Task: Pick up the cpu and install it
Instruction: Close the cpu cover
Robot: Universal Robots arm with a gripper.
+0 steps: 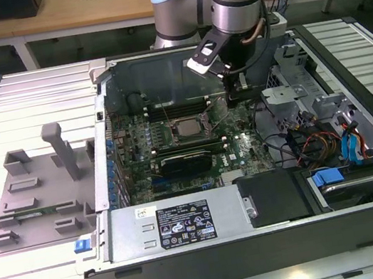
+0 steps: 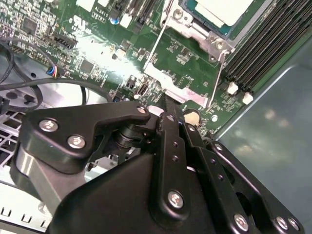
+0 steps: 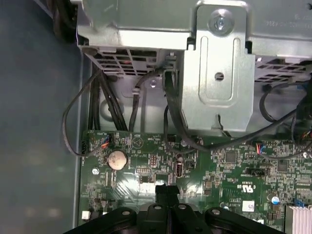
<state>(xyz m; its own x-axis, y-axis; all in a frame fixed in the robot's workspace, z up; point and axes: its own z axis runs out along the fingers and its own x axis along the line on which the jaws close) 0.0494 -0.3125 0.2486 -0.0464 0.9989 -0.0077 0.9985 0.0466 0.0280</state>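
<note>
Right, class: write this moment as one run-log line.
cpu: lying in socket | gripper: jaws shut, nothing held, over motherboard beside socket

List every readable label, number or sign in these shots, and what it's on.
Label on the grey box, exterior view: print too small to read.
White markings on the green board, in both wrist views: too small to read.
Stamped digits on the metal cage, first wrist view: too faint.
White sticker on the board: unreadable.
Nothing can be quoted.
</note>
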